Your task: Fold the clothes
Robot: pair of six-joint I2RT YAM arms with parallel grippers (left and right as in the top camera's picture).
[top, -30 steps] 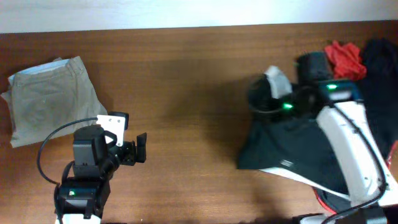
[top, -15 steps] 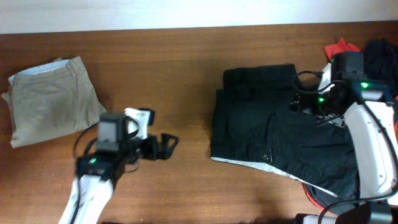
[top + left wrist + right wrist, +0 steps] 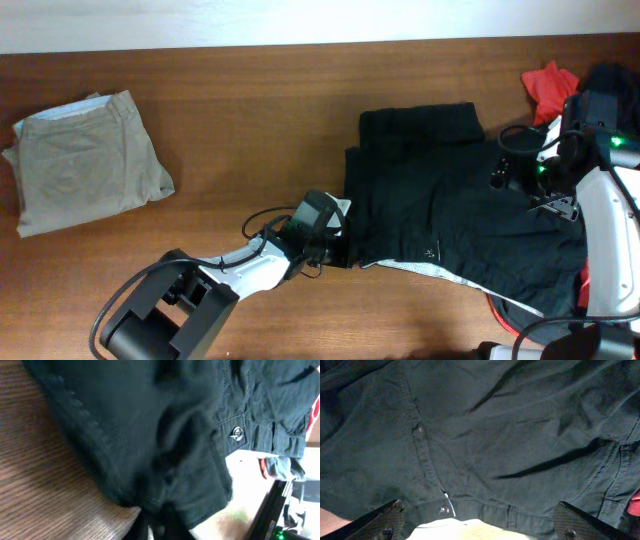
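Taking hold of the dark garment (image 3: 440,215), centre-right of frame.
My left gripper (image 3: 338,252) meets its lower-left edge, and it's nearly closed; right gripper (image 3: 480,525) hangs spread above. Next: a firm pinch before folding.

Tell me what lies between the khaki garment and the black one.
Bare tabletop and my left arm between khaki garment and black garment, shown in the overhead view.

**Overhead view:** looked straight down on the whole bench (image 3: 250,110), with both arms included. **Left wrist view:** sat very close to the near edge of the black garment (image 3: 125,425), facing low across the bench. **Right wrist view:** looked down on the garment from somewhat farther. All three views shared that garment.
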